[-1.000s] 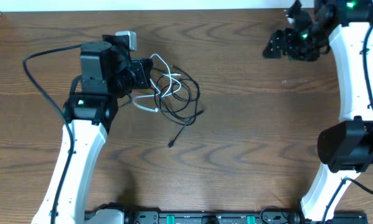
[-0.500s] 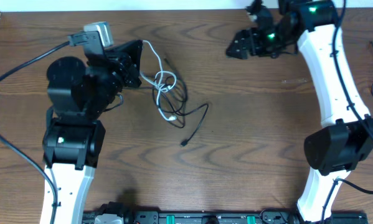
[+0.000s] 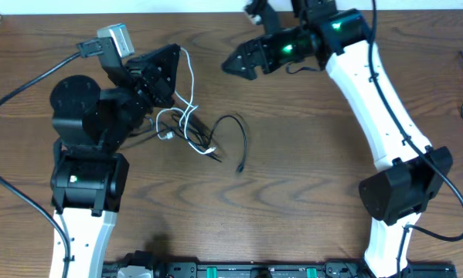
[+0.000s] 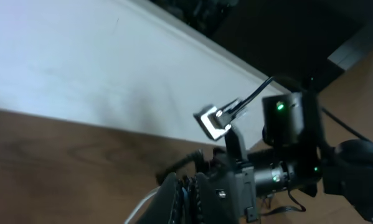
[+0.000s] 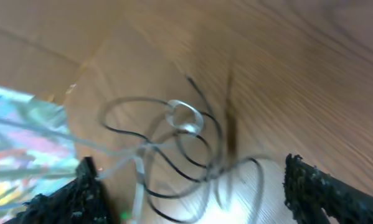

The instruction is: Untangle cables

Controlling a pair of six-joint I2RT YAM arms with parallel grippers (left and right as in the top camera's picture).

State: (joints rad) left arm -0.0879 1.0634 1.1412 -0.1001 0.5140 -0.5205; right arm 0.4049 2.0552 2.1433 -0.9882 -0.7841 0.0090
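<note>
The cables (image 3: pixel 191 127) are a small tangle of thin white and black cords hanging above the wooden table, with a black loop (image 3: pixel 237 131) trailing right to a plug end. My left gripper (image 3: pixel 171 60) is shut on a white strand that rises from the tangle; in the left wrist view its jaws (image 4: pixel 189 193) are pressed together with the white cord (image 4: pixel 142 208) leaving them at the left. My right gripper (image 3: pixel 235 66) hovers open above and to the right of the tangle. The right wrist view, blurred, shows the cables (image 5: pixel 174 143) below my right gripper (image 5: pixel 198 193).
The table's far edge and a white wall (image 4: pixel 80 62) lie just behind both grippers. The left arm's thick black cable (image 3: pixel 22 81) loops out at the left. The right arm's white link (image 3: pixel 370 100) slants across the right half of the table.
My right arm has swept left across the table's far side toward the tangle, its jaws widening. The left gripper has lifted, and the tangle has shifted and changed shape.
</note>
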